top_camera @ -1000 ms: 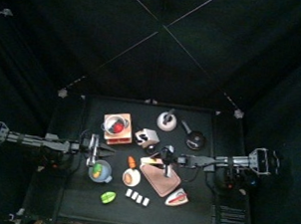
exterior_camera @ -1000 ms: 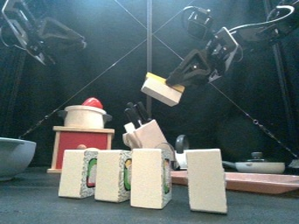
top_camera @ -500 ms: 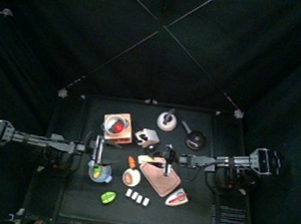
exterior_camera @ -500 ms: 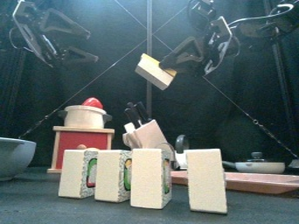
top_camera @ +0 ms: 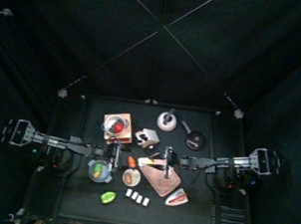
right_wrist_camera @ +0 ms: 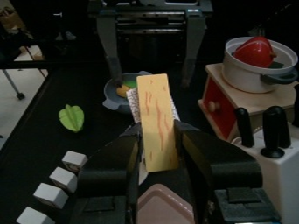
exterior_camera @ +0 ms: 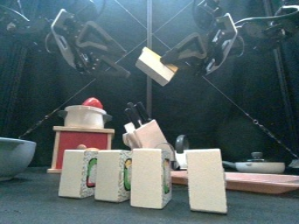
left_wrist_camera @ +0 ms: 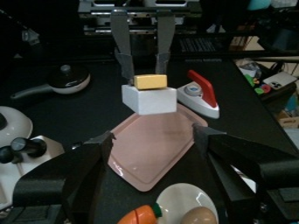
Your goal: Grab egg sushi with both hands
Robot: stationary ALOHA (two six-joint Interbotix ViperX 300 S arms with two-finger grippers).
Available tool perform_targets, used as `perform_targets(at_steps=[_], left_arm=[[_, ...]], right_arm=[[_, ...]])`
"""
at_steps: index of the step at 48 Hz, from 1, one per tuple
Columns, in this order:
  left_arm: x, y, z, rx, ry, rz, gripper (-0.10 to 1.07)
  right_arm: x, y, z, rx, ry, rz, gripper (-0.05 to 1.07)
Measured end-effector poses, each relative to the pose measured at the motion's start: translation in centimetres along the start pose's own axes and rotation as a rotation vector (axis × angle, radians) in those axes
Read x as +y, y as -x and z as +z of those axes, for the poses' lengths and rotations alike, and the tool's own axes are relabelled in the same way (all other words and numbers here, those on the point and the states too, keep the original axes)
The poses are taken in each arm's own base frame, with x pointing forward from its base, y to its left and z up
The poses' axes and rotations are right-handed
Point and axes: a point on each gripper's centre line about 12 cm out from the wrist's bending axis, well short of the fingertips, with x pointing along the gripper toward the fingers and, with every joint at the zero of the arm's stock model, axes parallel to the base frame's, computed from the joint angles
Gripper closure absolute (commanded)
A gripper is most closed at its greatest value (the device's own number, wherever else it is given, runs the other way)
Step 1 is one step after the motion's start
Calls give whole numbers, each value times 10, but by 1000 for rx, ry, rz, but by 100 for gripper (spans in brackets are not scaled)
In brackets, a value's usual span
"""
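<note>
From above, my 2 arms meet over the middle of the counter, but the egg sushi is too small there to pick out, so this view tells me little about progress. From the front, the sushi hangs high in the air, well above the row of white blocks and the red pot, pinched in my right gripper, which is closed on its right end; it tilts, its long axis running from upper left down to lower right, yellow face up and toward the right. My left gripper sits just beside its free end with the jaws spread, apart from it as far as I can tell. In the left wrist view, the sushi faces me end-on, yellow on top of white, held between the other arm's 2 fingers, and my own left jaws stand wide open on either side below it, gripping nothing. In the right wrist view, my right jaws are clamped on the sushi, whose long axis points straight away from the gripper, yellow face toward the camera. I judge half the task done: 1 gripper holds the sushi aloft, and the left 1 has yet to close on the free end.
</note>
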Motion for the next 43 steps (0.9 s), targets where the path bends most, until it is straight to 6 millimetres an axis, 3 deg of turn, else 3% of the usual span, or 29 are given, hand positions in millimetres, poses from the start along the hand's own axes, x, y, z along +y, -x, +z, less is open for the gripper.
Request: perform_targets(at_steps=[8, 43], left_arm=[[1, -16, 1, 23, 6, 2, -5], [8, -41, 3, 34, 75, 39, -4]], right_arm=[[-1, 0, -1, 3, -9, -5, 46], [-3, -2, -4, 11, -28, -16, 46]])
